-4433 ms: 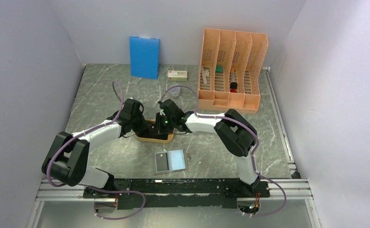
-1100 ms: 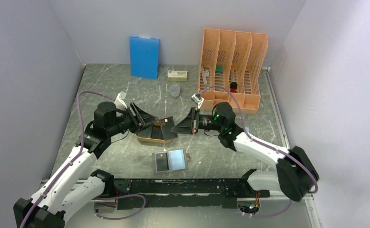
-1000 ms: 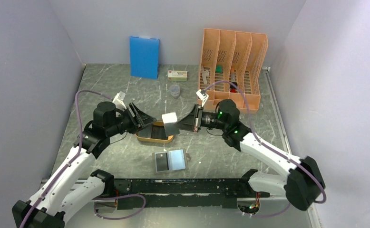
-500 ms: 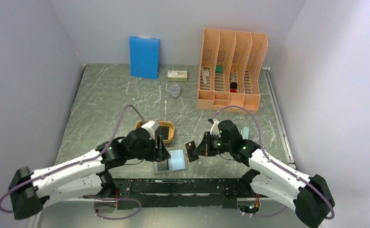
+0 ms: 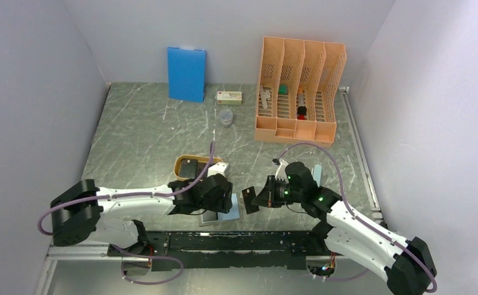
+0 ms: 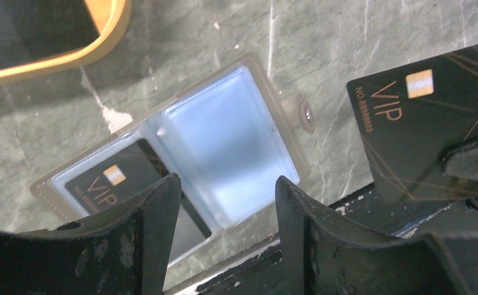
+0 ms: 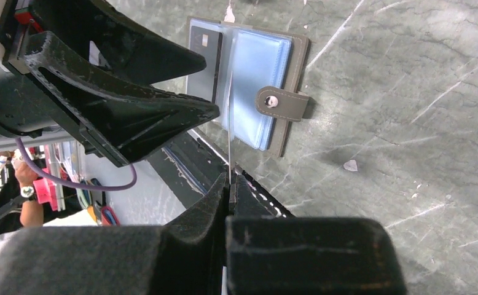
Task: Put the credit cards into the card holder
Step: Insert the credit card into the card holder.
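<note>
Bright, even overhead light on the grey-green marbled tabletop (image 5: 144, 129); shadows soft and short. Glare whitens the glossy pale blue pockets of the grey-taupe card holder (image 6: 224, 141). Wrist views blur at near edges.

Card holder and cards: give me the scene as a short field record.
card holder: lying open and flat, pale blue pockets up
card in holder: one black VIP card in one pocket
held card: black VIP card, beside the holder, not yet inserted
right claw: shut on the held card
left claw: open above the holder, holding nothing
</note>
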Motion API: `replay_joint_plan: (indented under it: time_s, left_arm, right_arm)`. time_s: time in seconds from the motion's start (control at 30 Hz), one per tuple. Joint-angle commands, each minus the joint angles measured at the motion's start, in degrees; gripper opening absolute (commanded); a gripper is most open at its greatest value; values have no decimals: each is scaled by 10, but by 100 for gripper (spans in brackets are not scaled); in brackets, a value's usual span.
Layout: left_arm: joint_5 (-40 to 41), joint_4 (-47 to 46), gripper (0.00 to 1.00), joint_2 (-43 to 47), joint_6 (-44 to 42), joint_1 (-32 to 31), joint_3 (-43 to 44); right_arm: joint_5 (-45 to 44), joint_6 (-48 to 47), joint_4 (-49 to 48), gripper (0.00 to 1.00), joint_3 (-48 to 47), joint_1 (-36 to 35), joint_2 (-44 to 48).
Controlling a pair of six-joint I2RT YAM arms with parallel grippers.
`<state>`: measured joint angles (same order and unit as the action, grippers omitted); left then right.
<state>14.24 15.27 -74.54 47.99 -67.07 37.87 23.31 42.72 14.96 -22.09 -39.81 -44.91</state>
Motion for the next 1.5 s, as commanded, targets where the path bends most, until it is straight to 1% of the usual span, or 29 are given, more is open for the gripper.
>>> replay_joint_plan:
  time_s: [0.0,0.13,0.27,0.43,0.5,0.63,0.7,0.8,0.93,1.23,1.47]
  left_arm:
    - [43,-36,63,-37,-16,-14,38]
    - [42,-53,64,-72,-17,-22,45]
    - [77,-26,62,-110,-14,-32,58]
    - [104,-13,58,-141,-9,-36,46]
    - [109,-14,53,-151,-6,-40,39]
    - [120,-9,31,-167,3,-45,28]
    - [122,-8,22,-169,8,-46,20]
    - [123,-13,14,-167,13,-46,8]
    - [126,-14,5,-170,19,-46,0]
    - [127,-21,5,-163,28,-46,-19]
    - [125,-28,5,-162,36,-46,-28]
  right_arm:
    - [-9,7,9,0,10,-4,22]
    - [-12,10,8,0,18,-3,31]
    - [-17,10,11,0,19,-4,36]
    - [-26,2,21,0,14,-4,41]
    - [-26,-1,20,0,13,-4,40]
    - [-20,-3,15,0,16,-4,35]
    - [-10,-3,8,0,19,-4,30]
    - [12,1,-12,0,27,-4,19]
    - [34,8,-38,0,34,-11,-2]
    - [51,30,-69,0,34,-42,-75]
    - [40,55,-58,0,43,-42,-69]
